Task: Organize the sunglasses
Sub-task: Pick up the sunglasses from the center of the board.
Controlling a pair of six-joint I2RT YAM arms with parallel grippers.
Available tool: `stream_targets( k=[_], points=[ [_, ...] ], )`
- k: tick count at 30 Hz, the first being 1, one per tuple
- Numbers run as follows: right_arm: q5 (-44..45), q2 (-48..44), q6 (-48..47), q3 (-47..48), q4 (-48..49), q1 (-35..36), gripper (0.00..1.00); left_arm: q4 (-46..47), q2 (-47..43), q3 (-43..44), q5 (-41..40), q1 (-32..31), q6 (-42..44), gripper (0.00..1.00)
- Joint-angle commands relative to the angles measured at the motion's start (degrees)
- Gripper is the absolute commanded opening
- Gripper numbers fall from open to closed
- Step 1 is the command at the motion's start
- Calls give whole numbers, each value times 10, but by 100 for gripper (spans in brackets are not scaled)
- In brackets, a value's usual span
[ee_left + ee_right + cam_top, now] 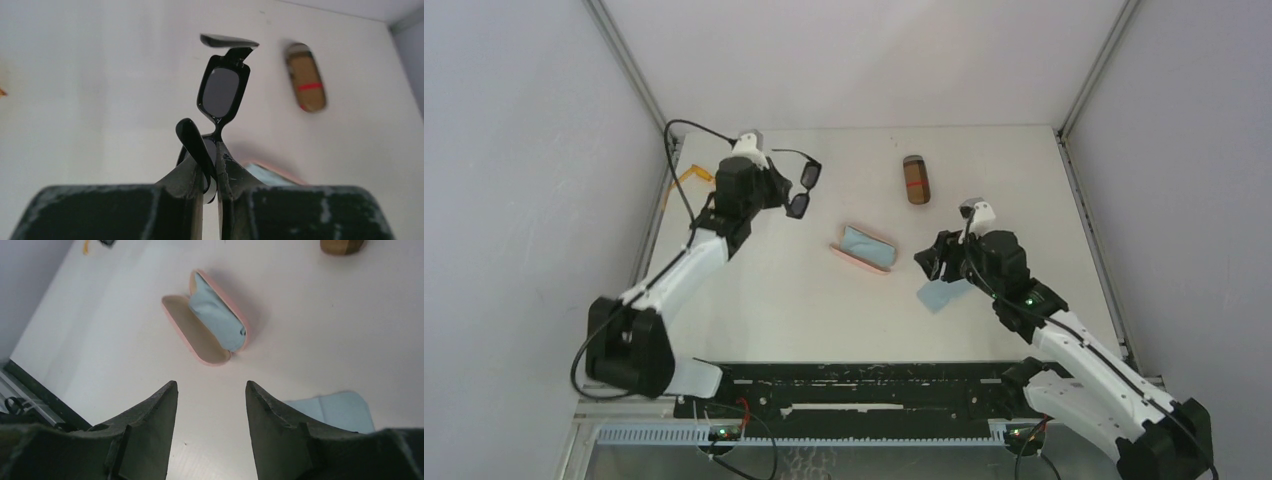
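Top external view shows the left gripper (776, 186) raised over the far left part of the pale table (824, 320). It is pinched narrowly on one end of the small black dark-lensed sunglasses (804, 190). In the left wrist view the frame juts straight out ahead of the fingers (235, 175), one lens beyond the other, with its long axis running away from the gripper. One temple arm is swung out at the far tip.

The open pink oblong case (192, 327) lies to the right of this gripper and back toward the arm bases, well apart from it. Its long axis is slanted, not in line with the held frame. The placing therefore looks to call for a carry across and a turn of the wrist.

The right gripper (211, 387) is nearer the case, which sits just ahead of its widely spread, empty jaws.

One half of the pink case holds a folded light-blue cloth (217, 315), and the other half is bare. A second light-blue cloth (335, 410) lies flat on the table beside the right gripper.

The brown oblong case (915, 180) is shut, off to the left gripper's right, and its contents cannot be told.

The thin translucent orange-framed sunglasses (696, 175) rest on the table on the left gripper's other side, partly hidden by the arm.
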Motion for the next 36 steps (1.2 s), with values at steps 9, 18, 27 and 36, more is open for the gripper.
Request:
stream_targets(
  k=[9,18,27,36],
  points=[
    [-40,-139,128,-41,124,-9,54,91,-376,-233,-92,-279,-29,0],
    [159,-178,144,-113,245,212,54,39,-442,-245,-220,-373,-140,0],
    [249,-57,200,-56,262,265,52,15,-420,-231,-264,-422,-178,0],
    [182,6,255,-43,302,215,48,23,-412,-226,-259,-430,-180,0]
  ],
)
